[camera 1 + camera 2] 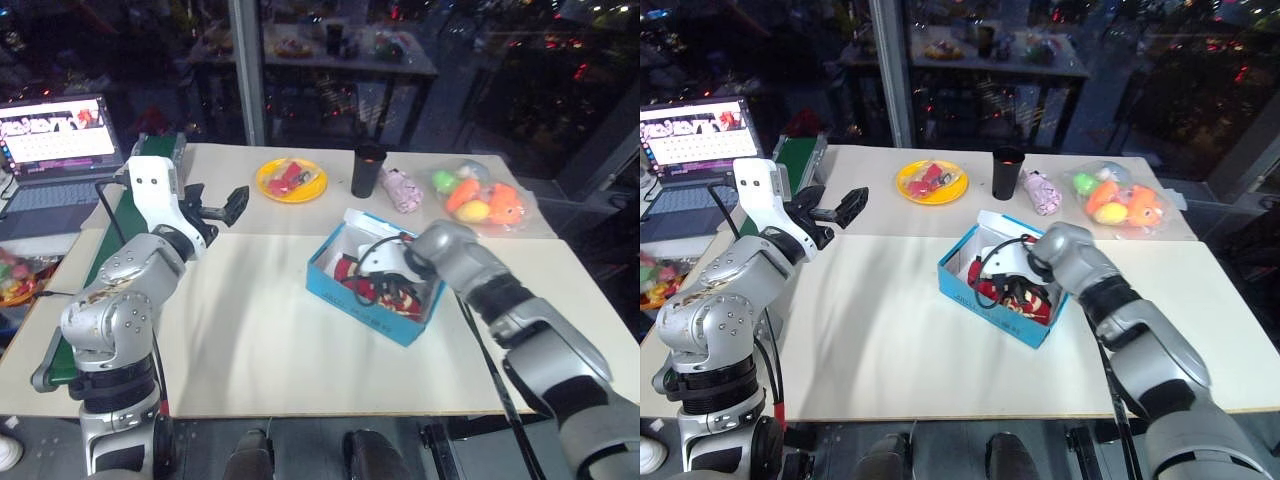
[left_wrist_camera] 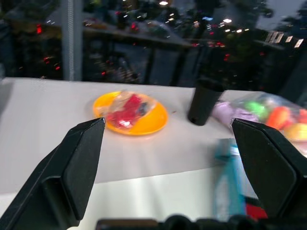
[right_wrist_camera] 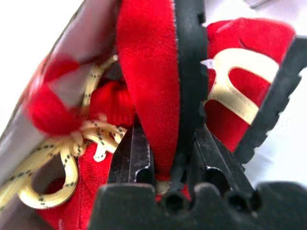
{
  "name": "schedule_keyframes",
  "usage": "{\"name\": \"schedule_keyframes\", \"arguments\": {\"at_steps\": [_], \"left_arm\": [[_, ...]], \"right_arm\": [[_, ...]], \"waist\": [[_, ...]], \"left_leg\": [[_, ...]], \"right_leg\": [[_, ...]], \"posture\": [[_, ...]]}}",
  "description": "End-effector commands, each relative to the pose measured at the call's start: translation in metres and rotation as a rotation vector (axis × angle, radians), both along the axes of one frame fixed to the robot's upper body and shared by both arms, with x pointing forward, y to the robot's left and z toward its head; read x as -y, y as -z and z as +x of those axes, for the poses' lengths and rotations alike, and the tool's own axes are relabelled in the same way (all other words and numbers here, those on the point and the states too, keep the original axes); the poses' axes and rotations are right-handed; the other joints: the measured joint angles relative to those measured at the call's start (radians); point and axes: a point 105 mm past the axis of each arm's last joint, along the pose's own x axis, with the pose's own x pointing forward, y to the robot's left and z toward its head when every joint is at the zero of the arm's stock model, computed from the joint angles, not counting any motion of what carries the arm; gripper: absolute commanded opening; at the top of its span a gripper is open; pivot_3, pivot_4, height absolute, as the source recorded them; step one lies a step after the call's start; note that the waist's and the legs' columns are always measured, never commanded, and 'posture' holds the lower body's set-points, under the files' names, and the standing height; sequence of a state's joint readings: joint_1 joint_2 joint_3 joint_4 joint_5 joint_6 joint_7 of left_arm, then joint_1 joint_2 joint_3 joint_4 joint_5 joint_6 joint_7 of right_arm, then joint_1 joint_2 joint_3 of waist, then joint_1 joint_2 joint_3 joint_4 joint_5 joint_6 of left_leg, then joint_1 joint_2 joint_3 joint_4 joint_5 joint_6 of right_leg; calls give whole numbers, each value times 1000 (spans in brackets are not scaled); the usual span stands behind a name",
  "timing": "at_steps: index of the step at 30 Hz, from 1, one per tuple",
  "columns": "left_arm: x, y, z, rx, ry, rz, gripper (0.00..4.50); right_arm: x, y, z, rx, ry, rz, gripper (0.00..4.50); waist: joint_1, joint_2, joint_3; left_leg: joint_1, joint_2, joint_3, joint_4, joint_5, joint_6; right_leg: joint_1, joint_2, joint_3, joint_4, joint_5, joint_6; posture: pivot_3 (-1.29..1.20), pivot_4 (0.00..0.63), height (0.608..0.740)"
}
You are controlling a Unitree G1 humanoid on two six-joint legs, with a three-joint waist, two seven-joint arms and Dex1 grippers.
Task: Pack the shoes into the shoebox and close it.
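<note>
Your right gripper (image 3: 165,158) is down inside the shoebox (image 1: 345,292), a bright blue cardboard rectangle with a white interior, right of the table's (image 1: 250,340) centre. Its black fingers are clamped narrowly on one of the shoes (image 3: 148,81), pinching soft red fabric edged by a dark ribbed sole. The right wrist view adds cream laces and a cream pattern on the second shoe. Your left gripper (image 1: 218,208) hangs with jaws spread wide and nothing between them over the far left of the table; its wrist view faces a round yellow plate (image 2: 153,122) and a dark cup (image 2: 204,103).
</note>
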State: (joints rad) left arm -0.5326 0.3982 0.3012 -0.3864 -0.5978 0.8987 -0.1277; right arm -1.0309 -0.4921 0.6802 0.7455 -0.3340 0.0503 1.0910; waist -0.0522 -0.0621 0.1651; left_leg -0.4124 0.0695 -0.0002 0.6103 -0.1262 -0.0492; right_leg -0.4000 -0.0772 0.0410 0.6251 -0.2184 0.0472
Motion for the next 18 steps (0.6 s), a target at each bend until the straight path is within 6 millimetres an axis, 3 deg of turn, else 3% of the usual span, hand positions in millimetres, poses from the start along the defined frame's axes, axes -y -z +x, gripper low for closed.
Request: {"name": "schedule_keyframes", "arguments": {"at_steps": [1,3,5,10,15,17,18], "left_arm": [[2,-15,-6,58,9,10,4500],[2,-14,-7,56,10,12,4500],[3,-13,-7,55,12,12,4500],[8,-14,-6,55,29,11,4500],[14,-12,-4,51,53,15,4500],[15,-11,-3,46,62,18,4500],[16,-11,-3,44,67,22,4500]], "right_arm": [[35,50,-25,-170,-3,-179,475],[45,58,-49,-326,-39,-209,475],[50,61,-59,-405,-30,-210,475],[46,55,-37,-280,20,-215,475],[41,50,-43,-336,18,-167,475],[27,44,-36,-313,67,-37,1439],[21,41,-34,-311,83,19,1691]], "waist": [[-2,1,-2],[5,3,-4],[16,5,-8],[25,5,-22],[20,3,-24],[22,3,-24],[22,3,-24]], "left_leg": [[1,0,0,0,0,0],[0,0,0,0,0,0],[-2,-1,0,0,0,0],[-2,-1,1,-3,0,0],[-2,0,1,-6,-2,-1],[-2,0,1,-6,-2,-1],[-1,0,0,-6,-2,-1]], "right_leg": [[1,0,0,-1,0,-1],[2,-1,0,-3,0,-1],[4,-1,0,-6,-1,-1],[7,0,0,-7,-5,0],[10,1,0,-3,-10,0],[9,1,0,0,-11,-1],[9,1,-1,1,-12,-2]], "posture": [[0,150,736],[0,150,736],[0,150,736],[0,150,736],[0,150,736],[0,150,736],[0,150,736]]}}
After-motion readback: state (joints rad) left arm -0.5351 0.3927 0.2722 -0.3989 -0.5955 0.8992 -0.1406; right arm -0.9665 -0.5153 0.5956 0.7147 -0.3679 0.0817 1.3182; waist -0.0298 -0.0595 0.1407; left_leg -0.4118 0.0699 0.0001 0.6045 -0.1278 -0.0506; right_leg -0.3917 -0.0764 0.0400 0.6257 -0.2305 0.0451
